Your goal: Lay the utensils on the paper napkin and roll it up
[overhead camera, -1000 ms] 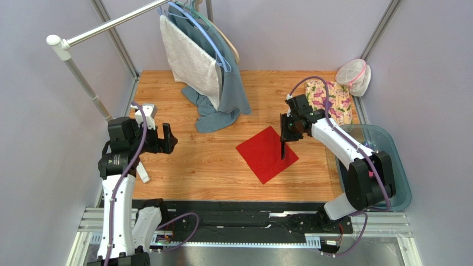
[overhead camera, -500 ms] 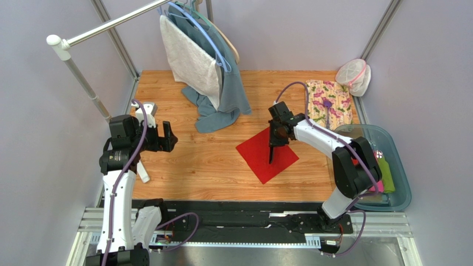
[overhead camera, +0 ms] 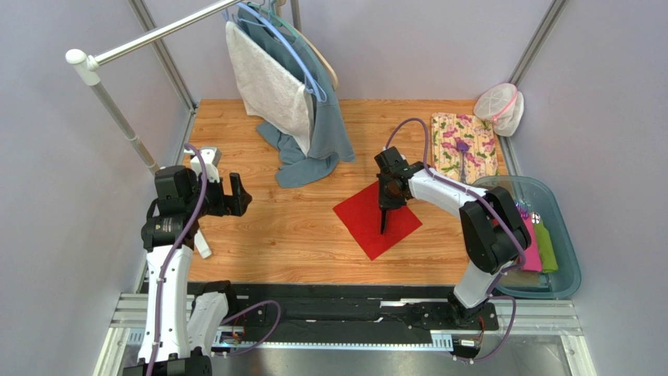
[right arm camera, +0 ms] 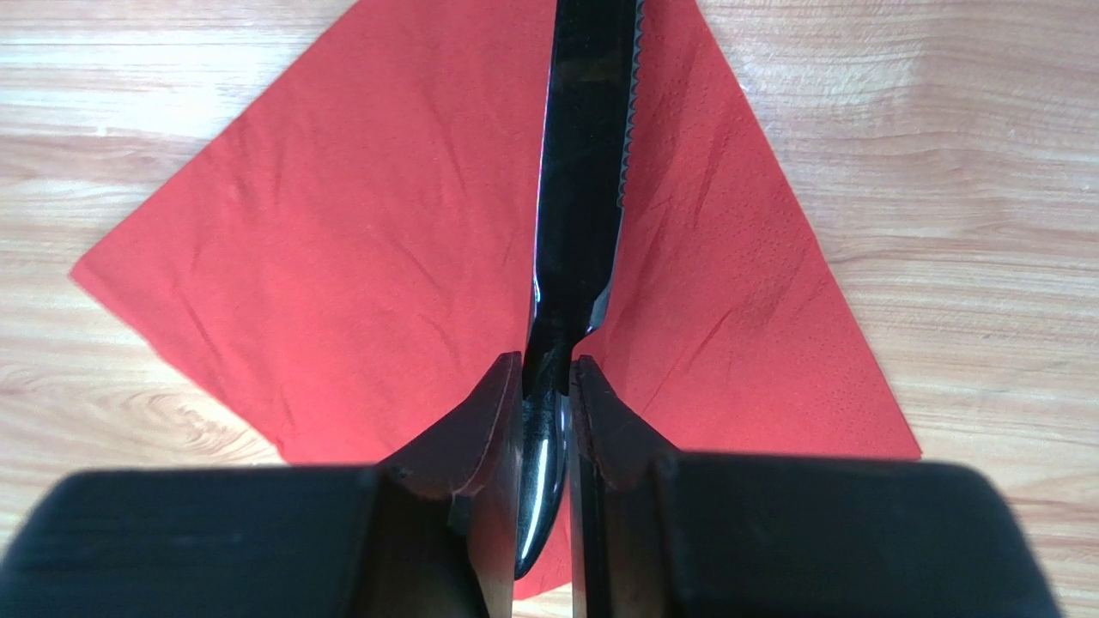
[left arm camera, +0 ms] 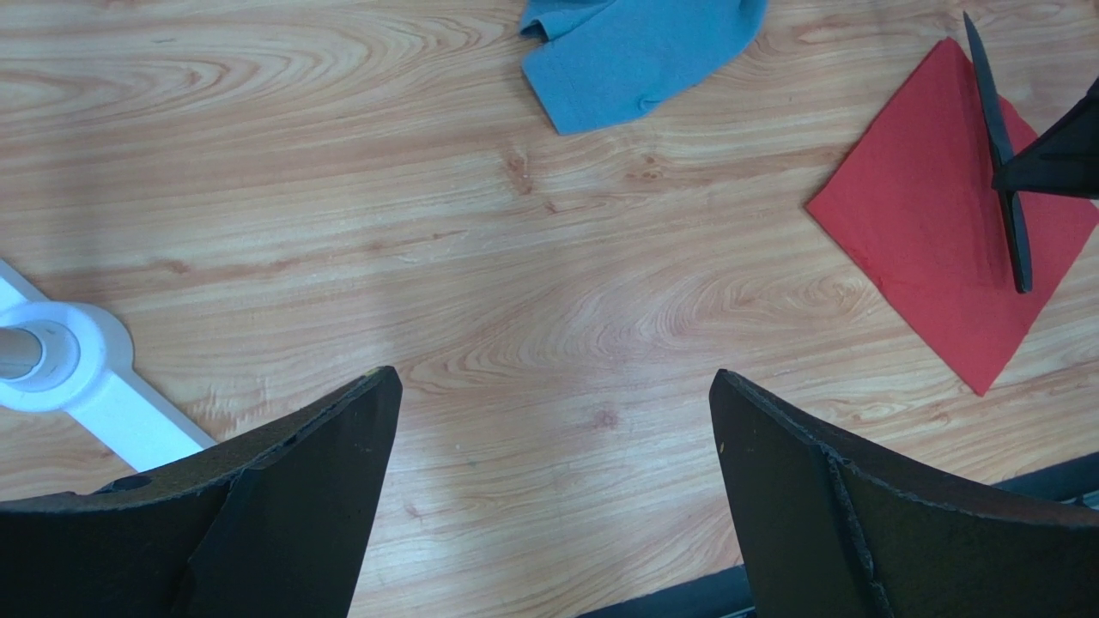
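Wooden desk point(overhead camera: 266, 235) | red paper napkin point(overhead camera: 361, 219) lies flat near the middle | right gripper point(right arm camera: 546, 374) pinches a black knife point(right arm camera: 587, 155) over it | left gripper point(left arm camera: 552, 377) wide apart, holds nothing

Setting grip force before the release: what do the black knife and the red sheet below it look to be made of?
The black knife is probably hard plastic: it is glossy and uniformly black, with moulded-looking serrations along one edge, though coated metal cannot be ruled out. The red napkin looks like thin paper: it is matte, with a fine embossed grain and faint fold creases.
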Controlling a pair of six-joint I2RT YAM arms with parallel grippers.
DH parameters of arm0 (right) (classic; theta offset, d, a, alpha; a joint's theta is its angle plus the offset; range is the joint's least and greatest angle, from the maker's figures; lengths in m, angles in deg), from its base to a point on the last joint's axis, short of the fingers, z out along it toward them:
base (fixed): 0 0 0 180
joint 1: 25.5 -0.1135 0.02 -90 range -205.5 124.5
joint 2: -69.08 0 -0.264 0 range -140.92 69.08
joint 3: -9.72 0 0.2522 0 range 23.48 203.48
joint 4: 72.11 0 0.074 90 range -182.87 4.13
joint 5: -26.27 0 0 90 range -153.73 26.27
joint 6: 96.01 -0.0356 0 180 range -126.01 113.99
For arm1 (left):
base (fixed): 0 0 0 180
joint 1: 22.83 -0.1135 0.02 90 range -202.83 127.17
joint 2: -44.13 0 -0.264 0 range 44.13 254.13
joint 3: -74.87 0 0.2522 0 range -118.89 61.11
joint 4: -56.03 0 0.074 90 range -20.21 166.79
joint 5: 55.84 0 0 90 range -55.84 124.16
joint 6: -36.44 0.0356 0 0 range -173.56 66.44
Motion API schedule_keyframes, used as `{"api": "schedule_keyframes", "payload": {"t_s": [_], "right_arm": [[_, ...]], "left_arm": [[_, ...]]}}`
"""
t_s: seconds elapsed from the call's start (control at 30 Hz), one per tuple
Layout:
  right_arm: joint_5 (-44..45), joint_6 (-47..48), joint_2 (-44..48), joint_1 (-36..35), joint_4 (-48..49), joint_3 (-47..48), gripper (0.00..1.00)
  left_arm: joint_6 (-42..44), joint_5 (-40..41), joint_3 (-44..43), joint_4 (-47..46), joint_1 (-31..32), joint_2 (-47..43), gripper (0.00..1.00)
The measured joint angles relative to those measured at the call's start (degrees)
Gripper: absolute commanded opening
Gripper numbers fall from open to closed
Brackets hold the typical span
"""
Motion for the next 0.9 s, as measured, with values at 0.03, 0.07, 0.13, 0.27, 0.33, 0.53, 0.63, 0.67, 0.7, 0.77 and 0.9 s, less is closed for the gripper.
{"api": "schedule_keyframes", "payload": {"t_s": [0.03, 0.07, 0.13, 0.27, 0.33, 0.53, 0.63, 0.67, 0.7, 0.77, 0.9], "right_arm": [[0.2, 0.0, -0.3, 0.0, 0.1, 0.0, 0.00], [0.3, 0.0, -0.6, 0.0, 0.1, 0.0, 0.00], [0.5, 0.0, -1.0, 0.0, 0.1, 0.0, 0.00], [1.0, 0.2, -1.4, 0.0, 0.4, 0.0, 0.00], [1.1, 0.5, -1.6, 0.0, 0.5, 0.1, 0.00], [1.6, 0.9, -2.5, 0.0, 0.8, 0.4, 0.00], [1.5, 1.0, -3.0, 0.0, 0.8, 0.7, 0.00], [1.5, 1.0, -3.3, 0.0, 0.8, 1.0, 0.00], [1.5, 1.0, -3.5, 0.0, 0.9, 1.3, 0.00], [1.5, 1.1, -3.9, 0.0, 0.8, 1.6, 0.02], [1.5, 1.1, -4.5, 0.0, 0.9, 1.9, 0.10]], "left_arm": [[0.0, 0.0, 0.0, 0.0, 0.0, 0.0, 0.99], [0.0, 0.0, 0.0, 0.0, 0.0, -0.1, 0.99], [0.0, 0.0, 0.0, 0.0, 0.0, -0.2, 0.99], [0.0, 0.1, 0.0, 0.0, 0.0, -0.2, 0.99], [0.0, 0.1, 0.0, 0.0, 0.0, -0.2, 0.99], [0.0, 0.3, 0.0, 0.0, 0.0, -0.2, 0.99], [0.0, 0.5, 0.0, 0.0, 0.0, -0.2, 0.99], [0.0, 0.5, 0.0, 0.0, 0.0, -0.2, 0.99], [0.0, 0.5, 0.0, 0.0, 0.0, -0.1, 0.99], [0.0, 0.5, 0.0, 0.0, 0.0, -0.1, 0.99], [0.1, 0.7, 0.0, 0.0, 0.0, 0.0, 0.99]]}}
